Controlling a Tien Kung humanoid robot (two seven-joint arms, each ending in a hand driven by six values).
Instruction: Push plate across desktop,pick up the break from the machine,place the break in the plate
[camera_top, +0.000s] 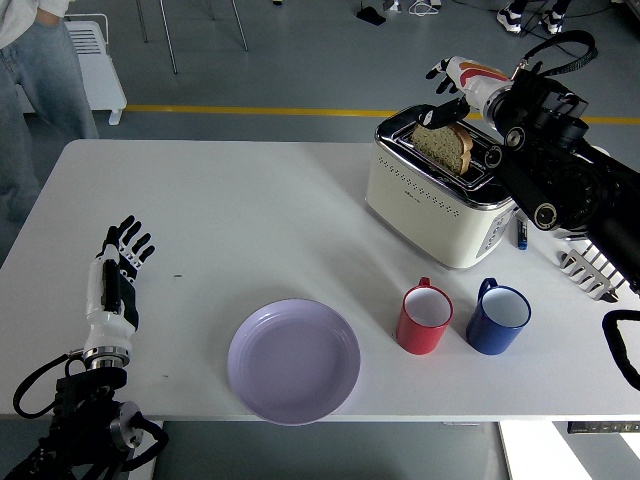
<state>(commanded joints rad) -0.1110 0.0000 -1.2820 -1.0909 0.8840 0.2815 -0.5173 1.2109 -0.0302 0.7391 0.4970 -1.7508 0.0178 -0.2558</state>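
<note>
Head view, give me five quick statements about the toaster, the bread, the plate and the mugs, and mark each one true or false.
1. A slice of bread stands in the toaster. True.
2. The purple plate holds the bread. False: the plate is bare.
3. The right hand is above the toaster, next to the bread. True.
4. The red mug stands to the right of the blue mug. False: red is on the left.
5. The left hand grips the plate. False: it rests open at the table's left, apart from the plate.
</note>
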